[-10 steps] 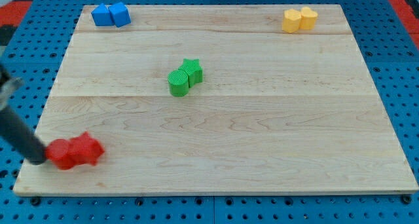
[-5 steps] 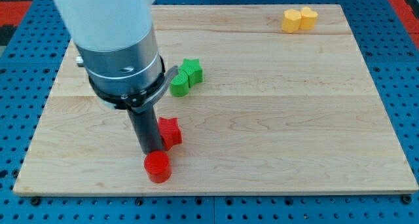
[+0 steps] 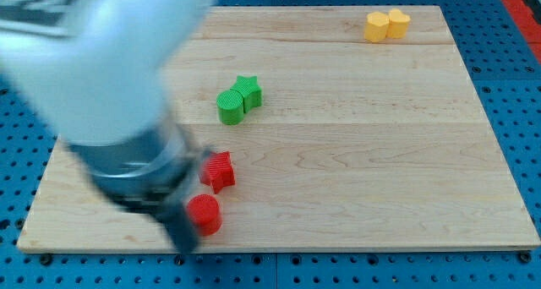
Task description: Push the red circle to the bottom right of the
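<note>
The red circle (image 3: pixel 204 215) lies near the board's bottom edge, left of centre. The red star (image 3: pixel 218 171) sits just above it, slightly to the right. My arm is a large blurred grey shape over the left of the board. Its dark rod comes down at the red circle's left side, and my tip (image 3: pixel 183 248) is at the board's bottom edge, just below and left of the circle, close to it or touching; blur hides which.
A green circle (image 3: pixel 229 106) and green star (image 3: pixel 248 90) touch each other above centre-left. Two yellow blocks (image 3: pixel 386 24) sit together at the top right. The wooden board (image 3: pixel 380 171) lies on a blue pegboard. The arm hides the board's top left.
The arm has swung down and to the left, now blurred. The tip went from above the red circle to its lower left. The red blocks barely moved in the last half second.
</note>
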Controlling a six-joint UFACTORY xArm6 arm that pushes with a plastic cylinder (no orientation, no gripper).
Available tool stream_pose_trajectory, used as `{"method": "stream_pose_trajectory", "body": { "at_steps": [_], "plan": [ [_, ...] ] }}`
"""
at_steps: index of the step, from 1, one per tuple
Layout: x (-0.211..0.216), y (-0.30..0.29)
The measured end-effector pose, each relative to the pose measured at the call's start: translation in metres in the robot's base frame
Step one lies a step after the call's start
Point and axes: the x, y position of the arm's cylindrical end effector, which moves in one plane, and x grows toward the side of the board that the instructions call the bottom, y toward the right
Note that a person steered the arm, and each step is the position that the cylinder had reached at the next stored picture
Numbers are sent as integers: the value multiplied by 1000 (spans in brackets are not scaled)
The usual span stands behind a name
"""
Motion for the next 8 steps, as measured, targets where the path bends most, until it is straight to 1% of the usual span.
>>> {"method": "stream_pose_trajectory", "body": {
  "at_steps": [1, 2, 3, 4, 5, 6, 7, 8],
  "plan": [
    [-10, 74],
    [2, 58],
    [-2, -10],
    [-32, -69],
    [-56, -53],
    [-57, 31],
    [-57, 43],
    [-54, -36]
  ]
}}
